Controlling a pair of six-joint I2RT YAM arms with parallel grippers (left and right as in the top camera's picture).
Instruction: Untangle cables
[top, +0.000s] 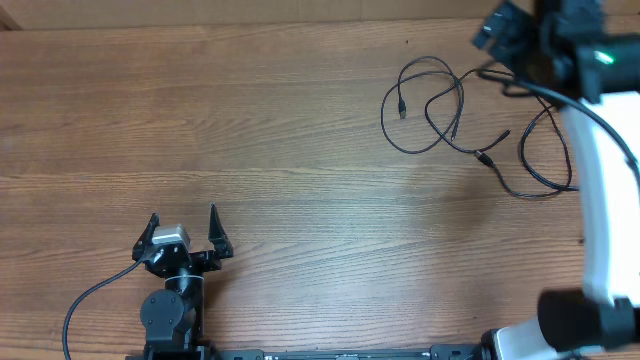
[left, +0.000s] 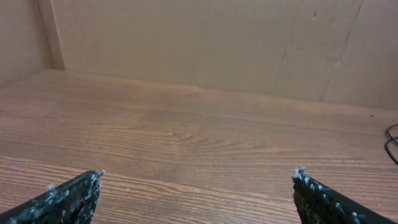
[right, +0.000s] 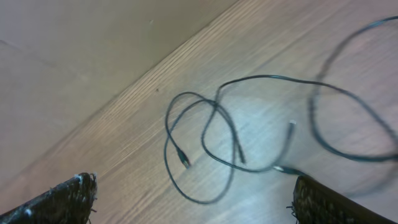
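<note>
The cables (top: 445, 110) are thin black cords lying in overlapping loops on the wooden table at the far right, with small plug ends inside the loops. In the right wrist view the cables (right: 217, 140) lie below and ahead of my open, empty right gripper (right: 193, 193). In the overhead view the right gripper's fingers are hidden; only the arm's head (top: 540, 40) shows above the tangle's far right side. My left gripper (top: 183, 238) is open and empty near the front left, far from the cables; its fingers (left: 196, 186) frame bare wood.
The white right arm (top: 600, 200) runs down the right edge. A thicker black wire (top: 95, 295) trails from the left gripper. A wooden wall (left: 217, 43) stands behind the table (top: 250, 130). A cable loop shows at the left wrist view's right edge (left: 392, 140).
</note>
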